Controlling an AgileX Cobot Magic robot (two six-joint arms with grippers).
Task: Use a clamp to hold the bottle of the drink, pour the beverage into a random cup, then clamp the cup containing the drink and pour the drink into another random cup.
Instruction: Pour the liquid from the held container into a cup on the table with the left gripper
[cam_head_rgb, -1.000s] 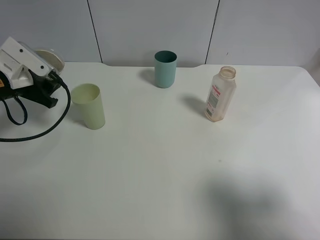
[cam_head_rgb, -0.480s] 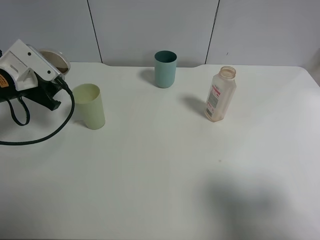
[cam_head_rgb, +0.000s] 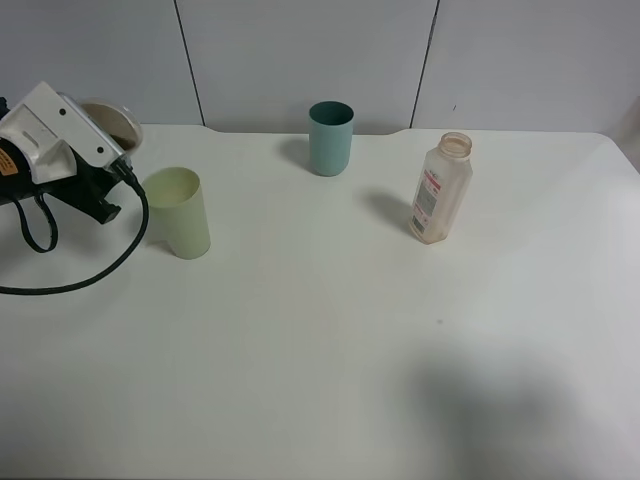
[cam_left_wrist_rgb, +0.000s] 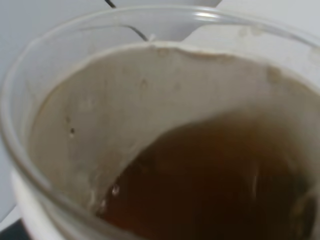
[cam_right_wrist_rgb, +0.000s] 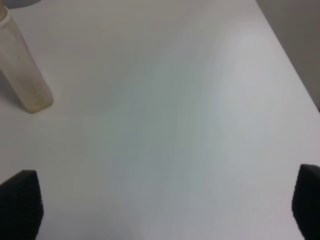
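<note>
Cup containing the drink (cam_left_wrist_rgb: 30, 100), brown beverage (cam_left_wrist_rgb: 210, 185) inside, is clamped tight in the left claw (cam_head_rgb: 105, 150). Over the last second it has tipped slightly toward the pale yellow-green tumbler (cam_head_rgb: 178, 212) just beyond the claw, so pouring looks close. Far off stands the bottle (cam_head_rgb: 440, 190).

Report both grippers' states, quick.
Left gripper: closed on the short clear-rimmed cup of brown liquid.
Right gripper: open, holding nothing.
</note>
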